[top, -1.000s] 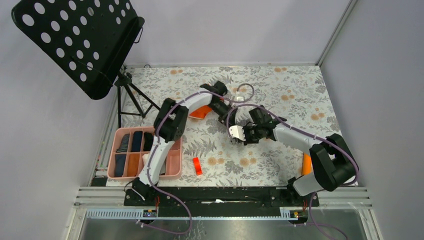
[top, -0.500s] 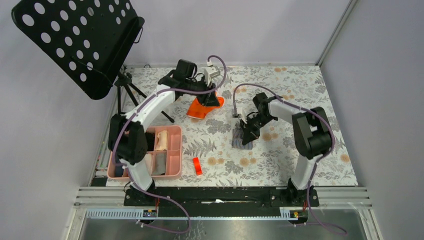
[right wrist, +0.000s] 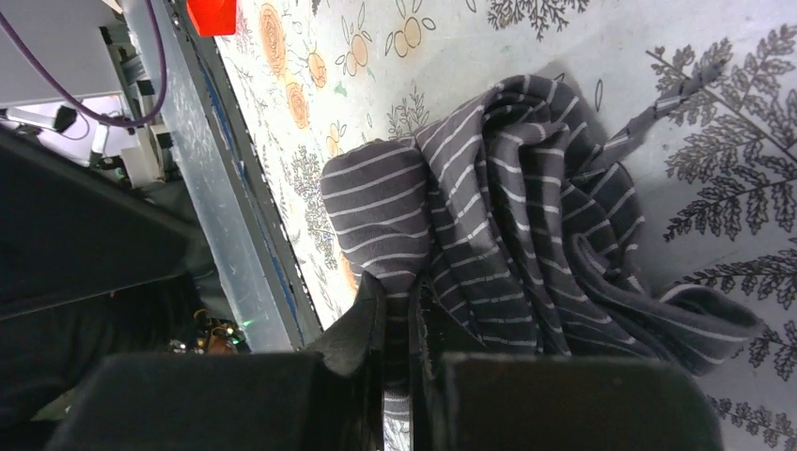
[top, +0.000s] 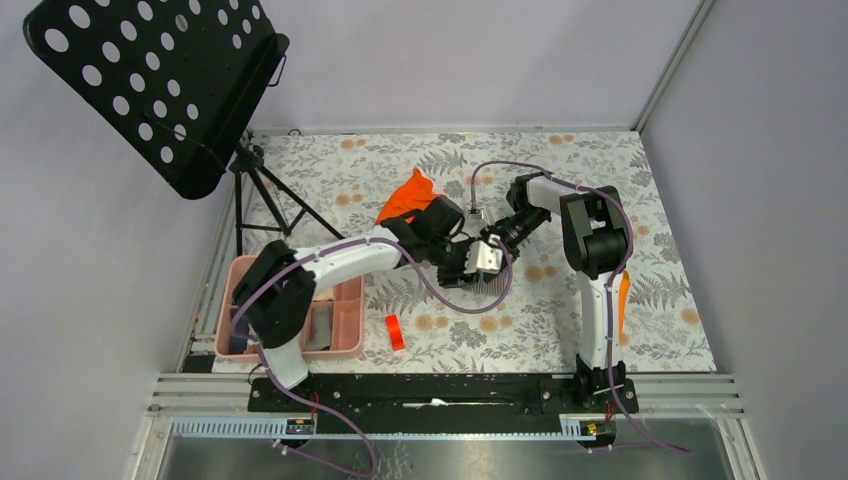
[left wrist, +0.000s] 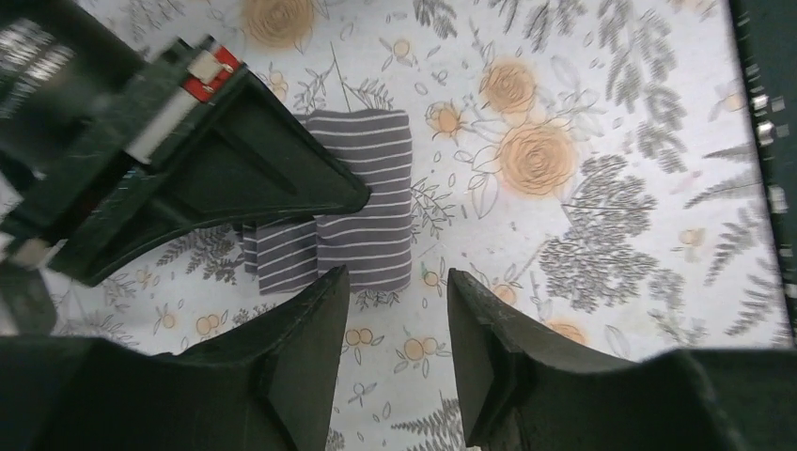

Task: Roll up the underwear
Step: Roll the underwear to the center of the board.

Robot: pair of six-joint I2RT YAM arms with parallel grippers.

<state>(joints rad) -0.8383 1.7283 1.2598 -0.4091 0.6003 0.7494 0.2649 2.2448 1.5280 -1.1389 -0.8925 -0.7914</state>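
Swung away from the orange underwear (top: 405, 195) at the back, the left fingers (left wrist: 301, 348) now hover apart over the grey striped underwear (left wrist: 371, 207) lying on the counter (top: 560, 310); the right fingers (right wrist: 368, 324) stay clamped on its edge.

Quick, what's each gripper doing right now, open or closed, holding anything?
Left gripper: open, holding nothing.
Right gripper: shut on the striped underwear.
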